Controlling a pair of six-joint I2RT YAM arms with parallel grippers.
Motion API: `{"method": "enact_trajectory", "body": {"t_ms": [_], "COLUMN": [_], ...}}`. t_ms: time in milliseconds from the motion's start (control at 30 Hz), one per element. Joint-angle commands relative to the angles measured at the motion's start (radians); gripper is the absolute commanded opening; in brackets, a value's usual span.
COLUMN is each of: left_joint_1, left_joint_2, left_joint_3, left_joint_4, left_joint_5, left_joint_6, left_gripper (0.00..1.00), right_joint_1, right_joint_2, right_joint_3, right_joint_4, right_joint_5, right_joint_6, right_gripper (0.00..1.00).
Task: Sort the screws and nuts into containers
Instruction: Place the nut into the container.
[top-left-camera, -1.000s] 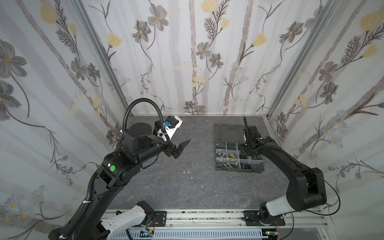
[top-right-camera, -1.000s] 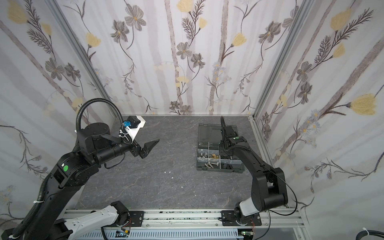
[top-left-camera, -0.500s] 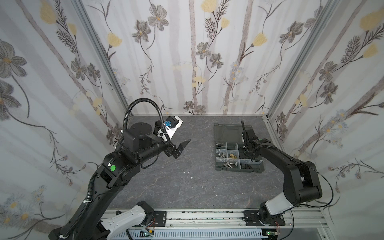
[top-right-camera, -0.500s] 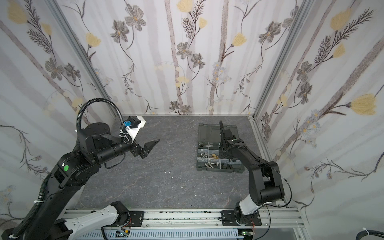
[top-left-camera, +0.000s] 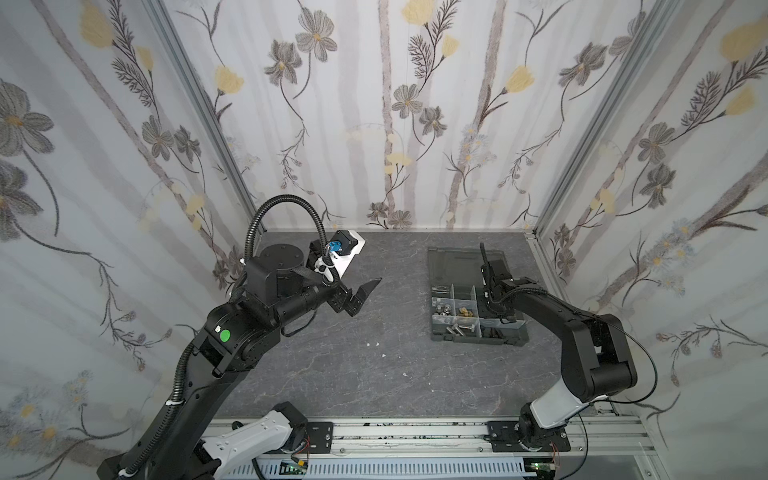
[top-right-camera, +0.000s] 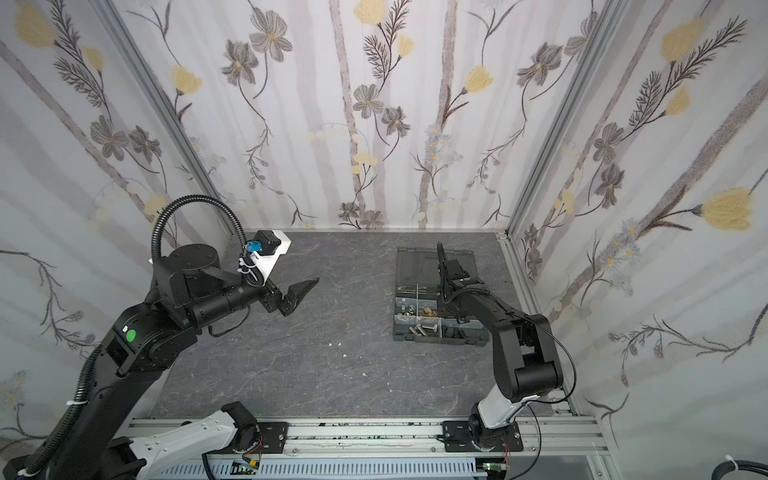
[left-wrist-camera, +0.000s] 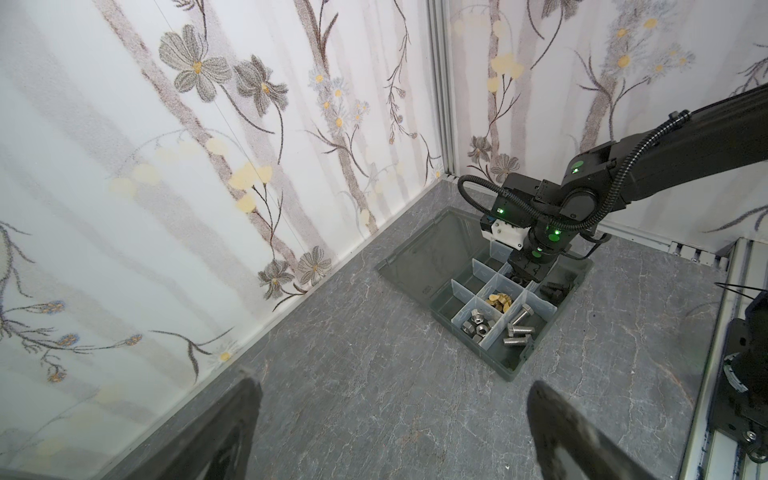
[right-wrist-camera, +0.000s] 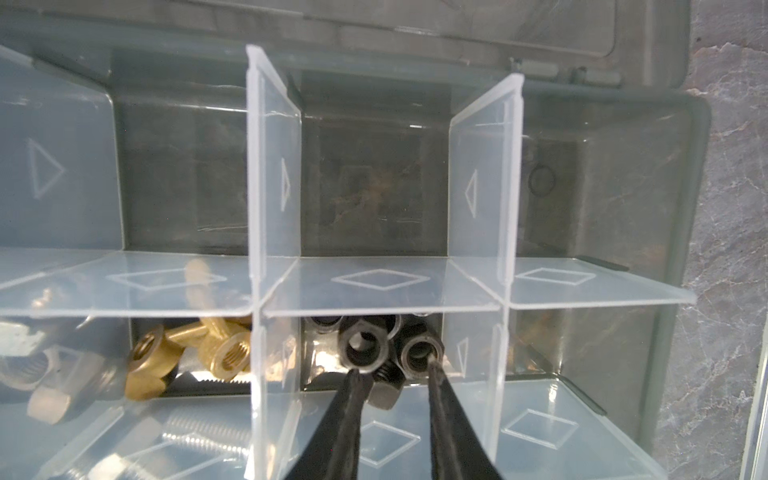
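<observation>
A drop-off, I'd judge; next, a straight lift clear of the clear plastic dividers (right-wrist-camera: 274, 166). Nearest me, the left gripper (top-left-camera: 365, 296) hangs over the grey marbled tabletop (top-left-camera: 374, 374), fingers spread wide, empty. Beyond, the right gripper (right-wrist-camera: 392, 368) points down into the dark grey translucent organizer box (top-left-camera: 478, 340), fingers slightly parted at matte black hex nuts (right-wrist-camera: 363, 347) in a middle compartment (right-wrist-camera: 324, 353).

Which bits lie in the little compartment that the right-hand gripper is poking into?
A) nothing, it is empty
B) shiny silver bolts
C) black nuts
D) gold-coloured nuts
C: in the right wrist view the right gripper has its tips just above a pile of black nuts, while the brass nuts lie on the far side of a clear divider.
</observation>
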Motion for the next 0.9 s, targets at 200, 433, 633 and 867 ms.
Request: {"method": "enact_trajectory", "body": {"t_ms": [200,433,633,867], "left_joint_1": [0.0,0.0,0.001,0.002], "left_joint_2": [0.007,0.021,0.05,0.052], "left_joint_3": [0.016,0.019,0.041,-0.021], "left_joint_4": [0.006,0.022,0.024,0.174], "left_joint_5": [0.008,-0.009,-0.006,-0.025], "left_joint_6": [0.009,-0.003,-0.015,-0.058], "left_gripper": [1.0,1.0,1.0,1.0], "right_joint_1": [0.001,0.001,0.0,0.001], "right_joint_2": [-0.003,-0.007,-0.024,-0.079], "right_joint_3": [0.022,0.045,0.059,0.073], "right_joint_4": [-0.005,-0.016,-0.018,-0.019], "right_joint_5": [0.017,0.012,0.018,0.012], "right_joint_6": [-0.011,-0.01,-0.009,0.011], "right_gripper": [0.3,0.31,0.35,0.52]}}
